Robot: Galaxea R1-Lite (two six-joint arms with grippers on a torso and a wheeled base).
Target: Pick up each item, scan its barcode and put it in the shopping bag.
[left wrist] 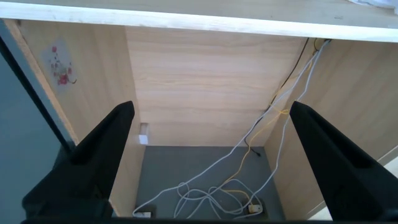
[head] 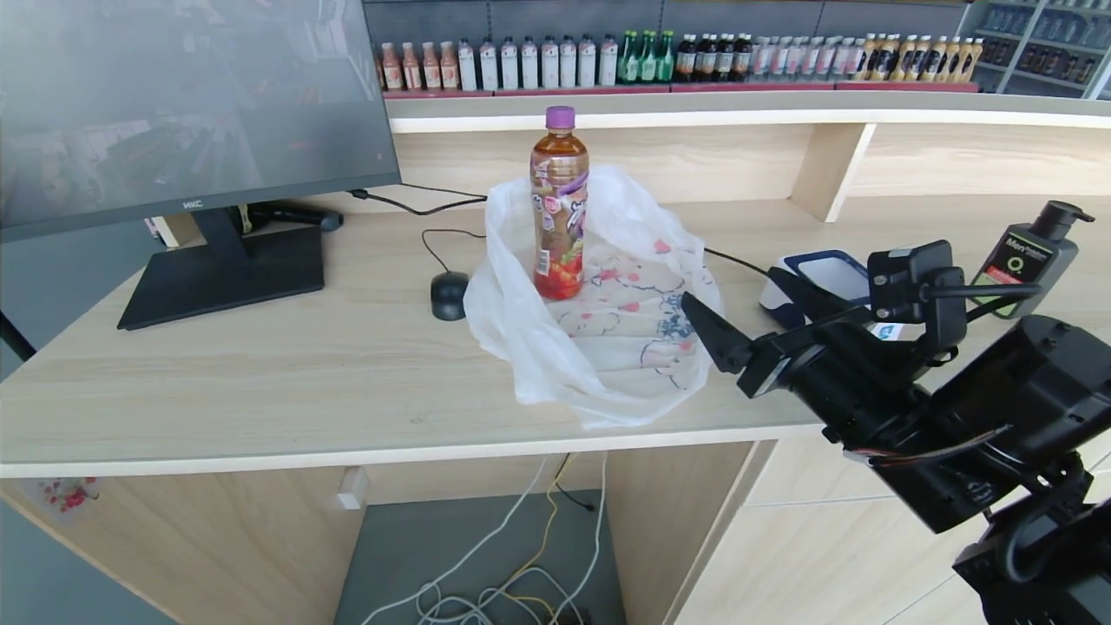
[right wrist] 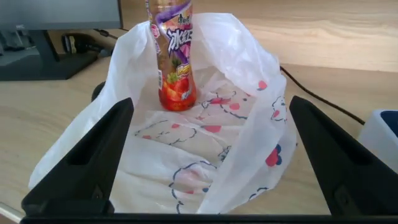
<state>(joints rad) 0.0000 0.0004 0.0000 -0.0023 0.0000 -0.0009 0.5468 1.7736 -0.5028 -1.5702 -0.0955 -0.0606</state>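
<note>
Plastic shopping bag (head: 608, 365) holds the bottle (head: 560, 208); my right gripper (head: 729, 288) hangs wide, empty, beside it. I'd grasp the pump bottle (head: 1028, 252) squarely by its body.

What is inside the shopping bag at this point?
One bottle with a purple cap stands upright inside the shopping bag. Nothing else can be seen in it, though its crumpled near folds could hide something small.

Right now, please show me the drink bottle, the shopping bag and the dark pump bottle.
drink bottle (head: 560, 217): head view, on its label at mid-height.
shopping bag (head: 608, 382): head view, on its near wall.
pump bottle (head: 1026, 253): head view, on the front of its body.
</note>
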